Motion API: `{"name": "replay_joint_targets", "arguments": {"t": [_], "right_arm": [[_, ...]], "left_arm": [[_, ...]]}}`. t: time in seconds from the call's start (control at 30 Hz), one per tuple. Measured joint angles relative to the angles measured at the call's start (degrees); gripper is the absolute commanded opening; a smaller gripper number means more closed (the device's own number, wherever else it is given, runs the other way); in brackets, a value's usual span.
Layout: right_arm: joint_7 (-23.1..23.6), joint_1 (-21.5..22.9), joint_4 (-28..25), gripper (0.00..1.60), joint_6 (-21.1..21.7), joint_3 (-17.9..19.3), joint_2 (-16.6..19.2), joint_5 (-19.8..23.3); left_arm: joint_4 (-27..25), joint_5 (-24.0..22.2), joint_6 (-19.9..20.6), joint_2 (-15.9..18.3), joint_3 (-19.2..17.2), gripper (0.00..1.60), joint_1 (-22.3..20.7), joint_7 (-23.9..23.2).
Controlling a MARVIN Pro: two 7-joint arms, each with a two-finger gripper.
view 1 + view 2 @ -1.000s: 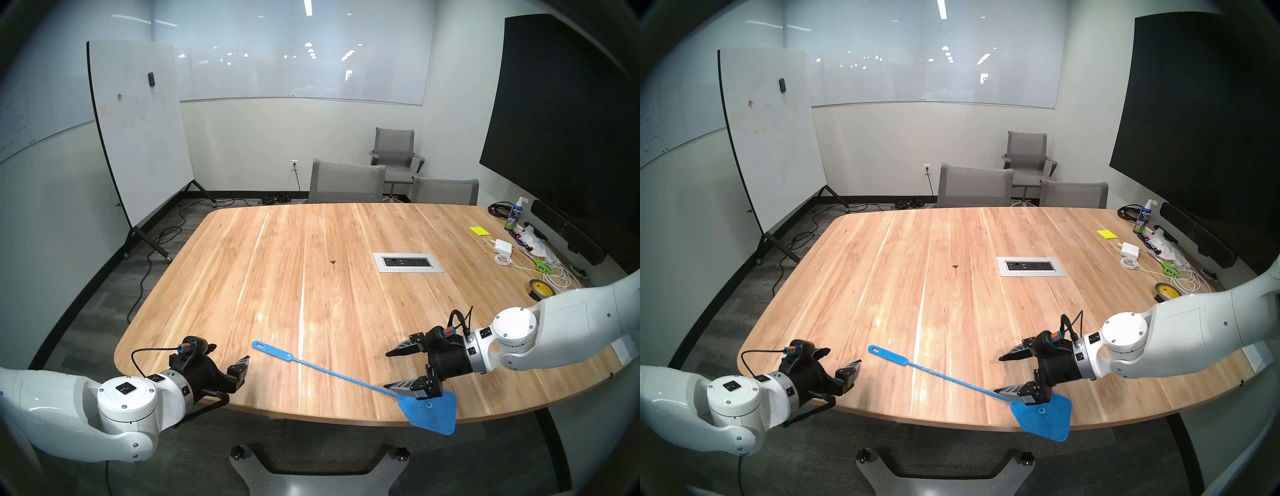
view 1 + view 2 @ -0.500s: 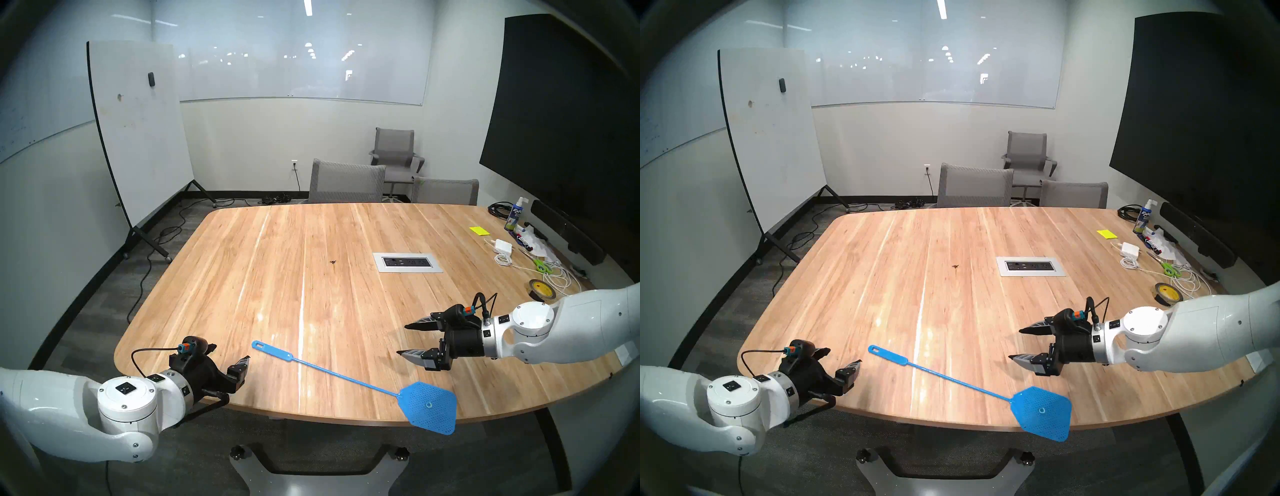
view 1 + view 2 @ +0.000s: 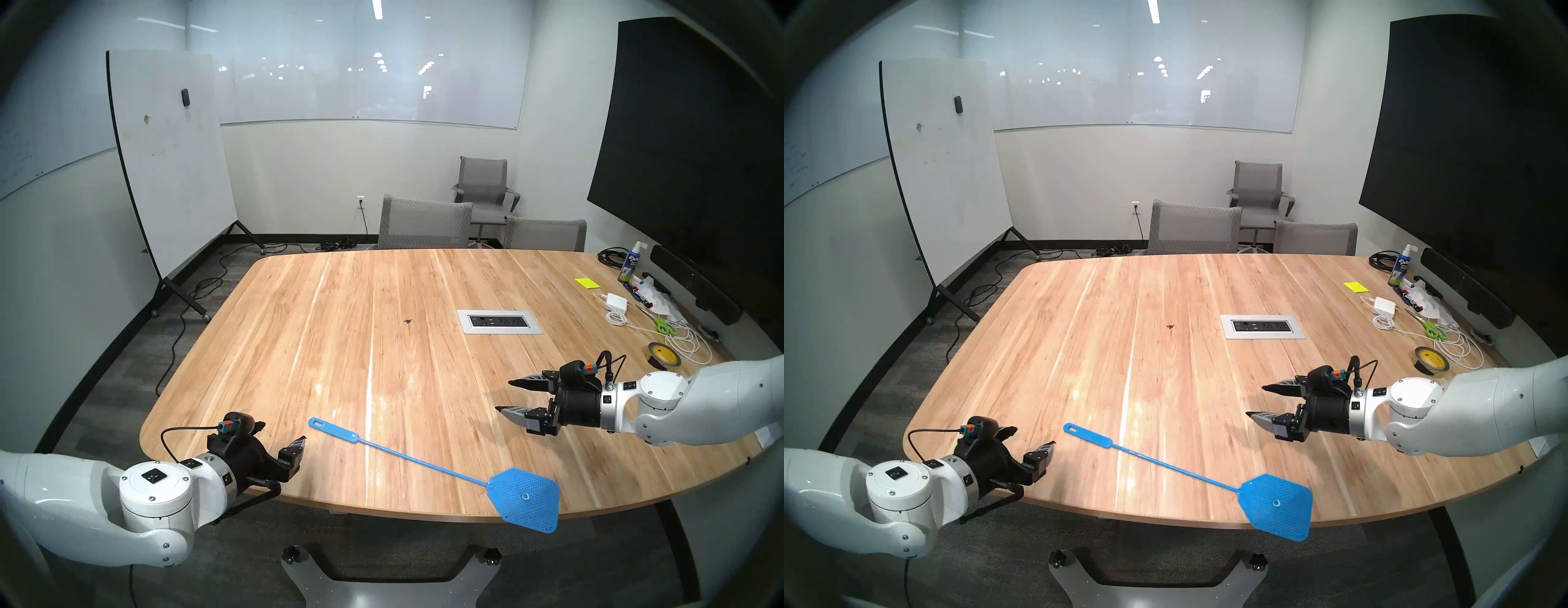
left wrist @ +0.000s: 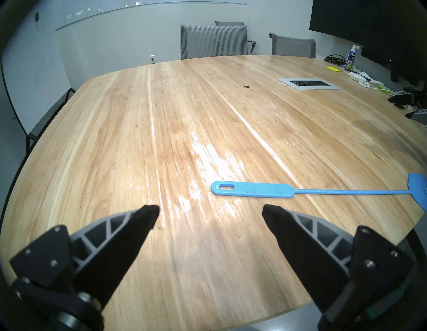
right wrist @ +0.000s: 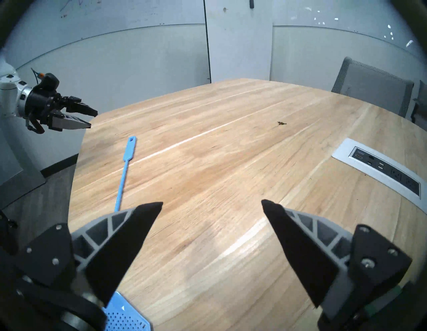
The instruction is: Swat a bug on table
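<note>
Lying mid-table, bug — long axis seemingly crosswise; both pincers — left, right — gape wide, empty.

The bug is found on the table near mid-frame, just left of the power-outlet panel. The fly swatter is laid across the lower part of the frame, its head overhanging the table's near edge at lower right. The left gripper is placed at lower left near the handle end, the right gripper at right, above the swatter's head in the frame.
</note>
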Motion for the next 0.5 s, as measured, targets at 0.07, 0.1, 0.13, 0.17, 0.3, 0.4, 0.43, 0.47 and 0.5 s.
{"name": "replay_joint_targets", "arguments": {"t": [0.07,0.1,0.13,0.17,0.3,0.4,0.43,0.47,0.5], "right_arm": [[0.17,-0.47,0.21,1.6,-0.58,0.16,0.0,0.19],[0.25,-0.68,0.3,1.6,-0.82,0.24,0.0,0.26],[0.32,-0.89,0.39,1.6,-1.06,0.31,0.0,0.33],[0.4,-1.09,0.47,1.6,-1.28,0.38,0.0,0.39],[0.61,-1.71,0.7,1.6,-1.86,0.62,0.0,0.59],[0.72,-1.97,0.81,1.6,-2.08,0.77,0.0,0.65],[0.74,-2.0,0.82,1.6,-2.11,0.8,0.0,0.66],[0.77,-2.03,0.82,1.6,-2.17,0.85,0.0,0.68],[0.79,-2.04,0.82,1.6,-2.21,0.9,0.0,0.68]], "left_arm": [[0.0,0.0,0.0,0.0,0.01,1.6,0.0,0.0],[0.0,0.0,0.0,0.0,0.01,1.6,0.0,0.0],[0.0,0.0,0.0,0.0,0.01,1.6,-0.01,0.0],[0.0,0.0,0.0,0.0,0.01,1.6,-0.01,0.0],[0.0,0.0,0.0,0.0,0.02,1.6,-0.02,0.0],[0.0,0.0,0.0,0.0,0.03,1.6,-0.02,0.0],[0.0,0.0,0.0,0.0,0.03,1.6,-0.02,0.0],[0.0,0.0,0.0,0.0,0.03,1.6,-0.03,0.0],[0.0,0.0,0.0,0.0,0.04,1.6,-0.03,0.0]]}}
